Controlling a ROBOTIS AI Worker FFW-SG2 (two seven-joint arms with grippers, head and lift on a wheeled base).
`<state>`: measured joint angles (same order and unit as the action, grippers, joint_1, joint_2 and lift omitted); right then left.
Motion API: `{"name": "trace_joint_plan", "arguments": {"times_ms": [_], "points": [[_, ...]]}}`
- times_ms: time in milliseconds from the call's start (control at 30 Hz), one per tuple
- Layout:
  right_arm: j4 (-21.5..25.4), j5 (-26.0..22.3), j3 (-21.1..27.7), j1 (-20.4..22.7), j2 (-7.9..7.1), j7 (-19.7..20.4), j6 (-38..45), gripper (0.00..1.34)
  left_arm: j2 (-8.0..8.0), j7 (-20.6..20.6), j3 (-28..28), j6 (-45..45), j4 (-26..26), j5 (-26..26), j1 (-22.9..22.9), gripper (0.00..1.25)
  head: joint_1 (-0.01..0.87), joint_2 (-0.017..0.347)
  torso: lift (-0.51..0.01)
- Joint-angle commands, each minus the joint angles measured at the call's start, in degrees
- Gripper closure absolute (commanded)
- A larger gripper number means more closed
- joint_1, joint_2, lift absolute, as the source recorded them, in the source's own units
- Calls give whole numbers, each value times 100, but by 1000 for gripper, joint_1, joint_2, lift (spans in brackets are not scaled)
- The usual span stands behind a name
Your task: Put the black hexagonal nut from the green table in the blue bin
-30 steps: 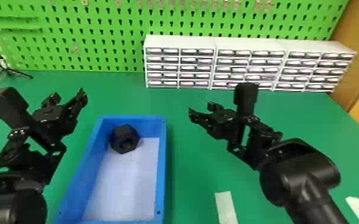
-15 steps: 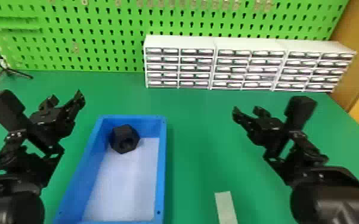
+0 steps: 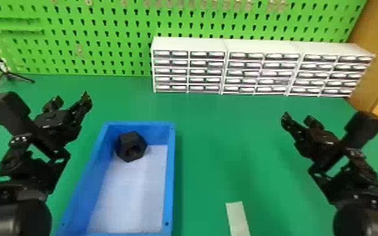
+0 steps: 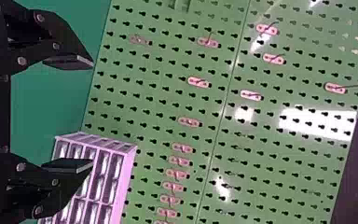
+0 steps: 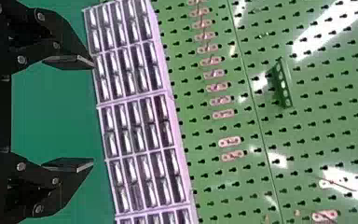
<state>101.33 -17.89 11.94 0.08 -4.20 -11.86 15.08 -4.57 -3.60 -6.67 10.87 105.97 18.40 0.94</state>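
The head view is bright and evenly lit, slightly soft throughout, with faint, diffuse shadows on the green bench right of centre. In both wrist views, white glare streaks the pegboard, strongest toward the right of the frame; the left wrist view darkens at its right edge.

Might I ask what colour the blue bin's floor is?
The bin's floor is whitish, clearest in the head view.
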Motion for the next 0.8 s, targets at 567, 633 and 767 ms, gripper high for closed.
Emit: {"name": "trace_joint_plan", "arguments": {"times_ms": [567,633,767], "points": [[-17,-232,-227,-272,-345,0,-49,522,0,-290,350,-261,-331,120,-296,502,692,8,-97],[-17,-232,-227,-272,-354,0,-57,522,0,-492,297,-261,-402,155,-349,502,692,8,-97],[-17,-258,-210,-246,-354,0,-84,521,0,-624,254,-278,-490,243,-375,502,692,8,-97]]}}
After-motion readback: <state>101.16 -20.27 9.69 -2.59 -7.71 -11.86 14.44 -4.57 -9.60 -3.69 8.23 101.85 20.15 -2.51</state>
